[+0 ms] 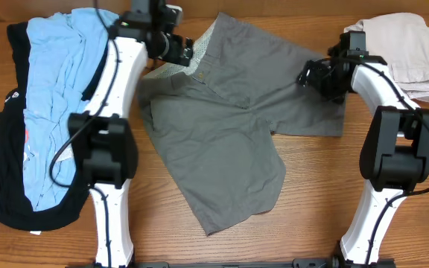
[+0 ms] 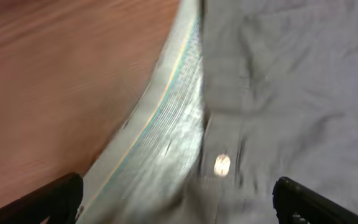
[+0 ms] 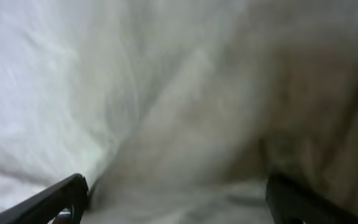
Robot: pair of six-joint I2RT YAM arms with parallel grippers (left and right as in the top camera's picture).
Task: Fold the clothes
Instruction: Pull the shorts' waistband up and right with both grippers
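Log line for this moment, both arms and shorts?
shorts: spread, unfolded | left gripper: fingers open over waistband button | right gripper: fingers open at leg hem | blue shirt, black garment: piled by left arm

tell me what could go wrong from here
The left gripper hangs open over the waistband where the lining is turned out; it may pinch only one layer. The left arm reaches over the light-blue shirt and could drag it. The right gripper is near the beige garment and might snag it.
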